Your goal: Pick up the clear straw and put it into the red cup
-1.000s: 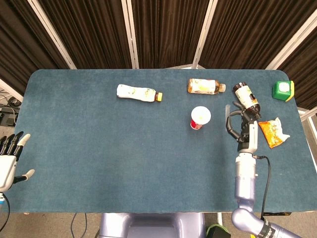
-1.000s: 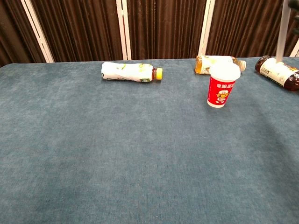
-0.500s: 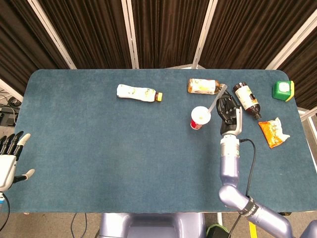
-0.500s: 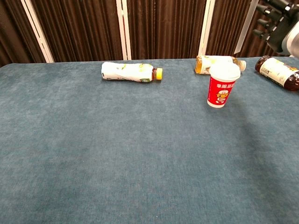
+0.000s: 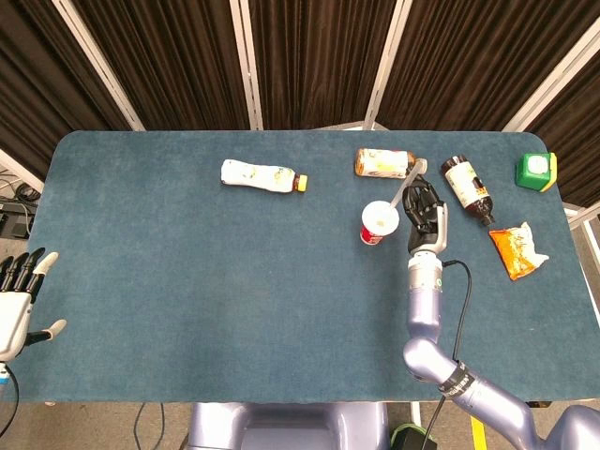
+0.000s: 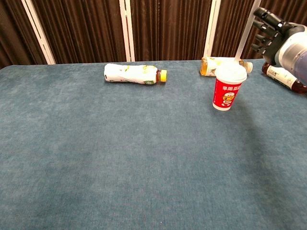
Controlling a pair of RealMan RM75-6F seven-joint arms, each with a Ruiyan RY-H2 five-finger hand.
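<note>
The red cup (image 5: 379,223) with a white lid stands upright right of the table's middle, also seen in the chest view (image 6: 229,87). My right hand (image 5: 427,214) hovers just right of it and grips the clear straw (image 5: 408,185). The straw slants from upper right down toward the cup's top. In the chest view the right hand (image 6: 278,38) is raised above and right of the cup, and the straw (image 6: 245,31) ends a little above the lid. My left hand (image 5: 19,300) hangs open off the table's left front edge, holding nothing.
A white bottle (image 5: 263,175) with a yellow cap lies at the back middle. A tea bottle (image 5: 386,163) lies right behind the cup, a dark bottle (image 5: 467,187) beside the right hand. An orange snack bag (image 5: 518,250) and a green box (image 5: 535,171) sit at the far right.
My right hand has carried the straw leftward from beside the snack bag to just right of the cup, bringing the straw's lower end over the lid. The left hand has not moved.
</note>
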